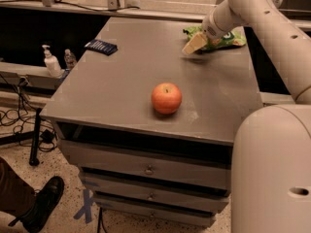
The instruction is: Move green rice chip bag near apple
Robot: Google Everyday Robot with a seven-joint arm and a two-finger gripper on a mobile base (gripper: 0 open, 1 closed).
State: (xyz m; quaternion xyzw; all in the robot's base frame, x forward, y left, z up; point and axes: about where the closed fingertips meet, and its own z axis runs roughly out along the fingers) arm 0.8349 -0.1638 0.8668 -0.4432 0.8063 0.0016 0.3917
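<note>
The green rice chip bag (224, 39) lies at the far right of the grey cabinet top (121, 76); its left part is hidden behind my gripper. My gripper (196, 42) reaches down from the white arm to the bag's left end, low over the surface. It does not hold the bag yet. The red-orange apple (166, 98) stands near the front middle of the top, well apart from the bag and the gripper.
A flat dark-blue packet (100, 46) lies at the back left of the top. My white arm (272, 144) fills the right side. Two bottles (51, 62) stand on a ledge to the left. A person's shoe (43, 203) is at the bottom left.
</note>
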